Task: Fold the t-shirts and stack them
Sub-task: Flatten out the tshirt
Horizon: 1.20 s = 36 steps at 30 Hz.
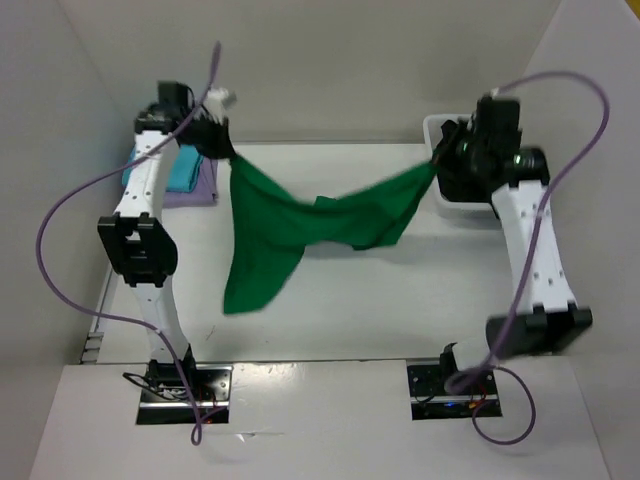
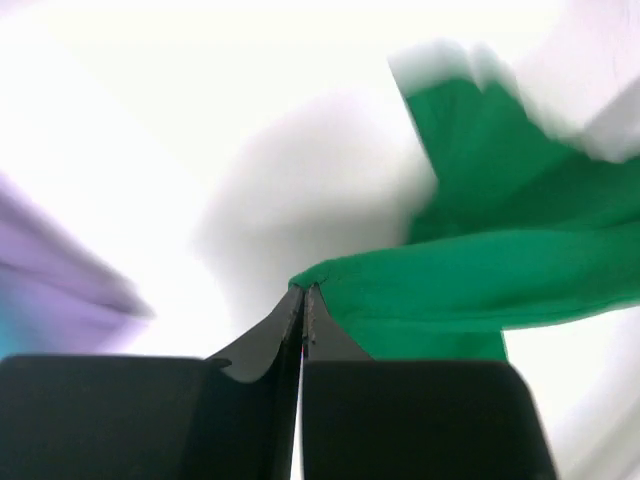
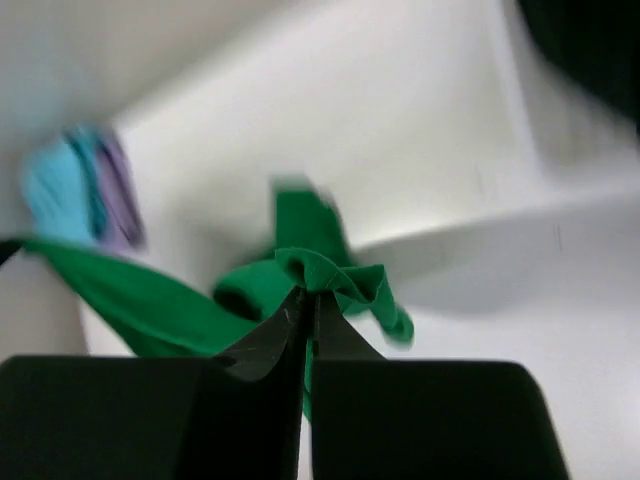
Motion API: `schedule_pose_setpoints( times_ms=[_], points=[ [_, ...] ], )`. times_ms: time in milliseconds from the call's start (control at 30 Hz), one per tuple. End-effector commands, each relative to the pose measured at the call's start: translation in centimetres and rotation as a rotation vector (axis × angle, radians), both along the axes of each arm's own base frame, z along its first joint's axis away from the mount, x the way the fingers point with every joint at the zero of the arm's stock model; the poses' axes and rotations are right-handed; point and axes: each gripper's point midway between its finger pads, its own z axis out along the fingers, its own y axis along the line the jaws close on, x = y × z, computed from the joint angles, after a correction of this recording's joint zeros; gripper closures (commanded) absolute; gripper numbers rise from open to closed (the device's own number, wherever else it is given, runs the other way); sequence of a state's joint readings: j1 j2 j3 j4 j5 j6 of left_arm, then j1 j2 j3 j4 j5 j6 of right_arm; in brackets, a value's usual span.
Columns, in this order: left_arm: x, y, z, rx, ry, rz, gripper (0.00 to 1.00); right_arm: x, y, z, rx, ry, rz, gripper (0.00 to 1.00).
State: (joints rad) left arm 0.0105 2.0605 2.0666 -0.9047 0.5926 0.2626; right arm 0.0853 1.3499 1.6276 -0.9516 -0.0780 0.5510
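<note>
My left pincer (image 2: 303,290) is closed completely, with no gap, on a thin fold at the edge of the bright green soft cloth t-shirt (image 1: 300,225). My right pincer (image 3: 308,292) is closed in the same way on a small bunch of the same shirt at its other end. Between the two pincers the shirt hangs in the air above the far half of the white table (image 1: 380,300) and sags in the middle. One long part drops down on my left side toward the table; whether its tip touches the surface I cannot tell.

I judge this cloth to be light and very soft. It holds no shape, it droops wherever I do not support it, and it bunches at each grip. It is not fragile, but such a thin pinch may slip out if I stretch the shirt too tight. For laying it flat, a better hold would be two matching corners, both shoulders or both hem corners. Which parts I have now, the wrinkles hide.

At the far left corner of the table lies a folded turquoise blue t-shirt (image 1: 185,172) on a lavender purple t-shirt (image 1: 195,195). At the far right corner stands a white plastic bin (image 1: 435,125), mostly hidden behind my right arm (image 1: 530,250).
</note>
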Motion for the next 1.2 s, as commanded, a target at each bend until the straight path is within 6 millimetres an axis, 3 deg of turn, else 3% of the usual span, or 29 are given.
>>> schedule_pose_setpoints(
  times_ms=[0, 33, 67, 133, 167, 233, 267, 333, 367, 400, 433, 467, 500, 533, 567, 600, 633, 667, 700, 733, 800, 833, 900, 933, 1033, 1167],
  points=[
    [1.8, 2.8, 20.9, 0.031, -0.545, 0.129, 1.0, 6.6, -3.7, 15.7, -0.112, -0.436, -0.051, 1.0],
    [1.6, 3.3, 24.2, 0.054, -0.647, 0.151, 1.0, 7.1, -4.2, 18.4, -0.123, -0.496, -0.083, 1.0],
    [1.0, 3.7, 26.7, 0.065, -0.716, 0.172, 1.0, 7.4, -4.5, 22.5, -0.11, -0.599, -0.117, 1.0],
    [-0.6, 4.0, 30.8, 0.08, -0.831, 0.188, 1.0, 7.2, -5.2, 25.3, -0.089, -0.679, -0.158, 1.0],
    [-0.6, 4.0, 30.8, 0.087, -0.836, 0.184, 1.0, 7.2, -5.2, 26.6, -0.076, -0.719, -0.163, 1.0],
    [-1.3, 4.5, 30.9, 0.116, -0.838, 0.177, 1.0, 7.3, -4.4, 26.6, -0.062, -0.722, -0.122, 1.0],
    [-1.2, 4.4, 30.0, 0.112, -0.811, 0.167, 1.0, 8.4, -4.2, 24.6, -0.061, -0.664, -0.108, 1.0],
    [-1.3, 4.1, 27.2, 0.121, -0.731, 0.132, 1.0, 8.5, -3.5, 22.1, -0.074, -0.586, -0.096, 1.0],
    [-1.2, 4.1, 26.0, 0.121, -0.696, 0.13, 1.0, 9.6, -3.1, 18.2, -0.085, -0.478, -0.091, 1.0],
    [-1.9, 3.9, 25.4, 0.121, -0.681, 0.109, 1.0, 8.5, -2.8, 18.1, -0.088, -0.477, -0.09, 1.0],
    [-1.6, 3.9, 21.6, 0.121, -0.582, 0.104, 1.0, 8.2, -2.5, 16.9, -0.093, -0.456, -0.089, 1.0],
    [-2.7, 3.7, 21.2, 0.12, -0.577, 0.09, 1.0, 8.6, -1.5, 10.6, -0.095, -0.316, -0.064, 1.0],
    [-2.8, 3.7, 20.1, 0.12, -0.568, 0.09, 1.0, 6.5, -1.6, 12.7, -0.067, -0.414, -0.079, 1.0],
    [-3.0, 3.9, 18.2, 0.137, -0.539, 0.088, 1.0, 5.6, -1.3, 11.0, -0.039, -0.396, -0.073, 1.0],
    [-4.3, 4.3, 14.0, 0.166, -0.45, 0.091, 1.0, 4.9, -0.9, 4.3, -0.002, -0.254, -0.08, 1.0],
    [-4.6, 4.6, 12.2, 0.184, -0.429, 0.091, 1.0, 2.8, -0.7, 4.5, 0.028, -0.29, -0.074, 1.0],
    [-5.4, 4.4, 9.9, 0.197, -0.379, 0.075, 1.0, 1.5, -0.1, 2.1, 0.046, -0.24, -0.059, 1.0],
    [-6.9, 4.7, 5.6, 0.224, -0.291, 0.064, 1.0, 0.0, 1.0, -3.6, 0.073, -0.113, -0.052, 1.0],
    [-7.6, 4.9, 3.2, 0.24, -0.236, 0.057, 1.0, -1.7, 1.6, -4.4, 0.092, -0.112, -0.045, 1.0],
    [-8.6, 5.1, 1.4, 0.254, -0.194, 0.051, 1.0, -3.6, 2.0, -9.2, 0.094, -0.006, -0.043, 1.0],
    [-10.3, 6.2, -2.6, 0.298, -0.098, 0.053, 1.0, -6.1, 3.7, -12.2, 0.156, 0.076, -0.043, 1.0],
    [-12.1, 6.4, -5.6, 0.309, -0.015, 0.049, 1.0, -7.9, 3.9, -14.4, 0.169, 0.119, -0.051, 1.0],
    [-13.5, 7.1, -8.4, 0.334, 0.062, 0.05, 1.0, -9.7, 4.8, -16.4, 0.21, 0.174, -0.066, 1.0],
    [-14.8, 7.0, -10.4, 0.335, 0.12, 0.032, 1.0, -10.2, 4.8, -16.3, 0.224, 0.165, -0.074, 1.0],
    [-17.0, 7.5, -12.9, 0.329, 0.222, 0.034, 1.0, -10.5, 4.7, -16.8, 0.227, 0.172, -0.105, 1.0],
    [-19.1, 7.7, -13.7, 0.322, 0.299, 0.032, 1.0, -10.6, 5.0, -18.0, 0.209, 0.218, -0.089, 1.0]
  ],
)
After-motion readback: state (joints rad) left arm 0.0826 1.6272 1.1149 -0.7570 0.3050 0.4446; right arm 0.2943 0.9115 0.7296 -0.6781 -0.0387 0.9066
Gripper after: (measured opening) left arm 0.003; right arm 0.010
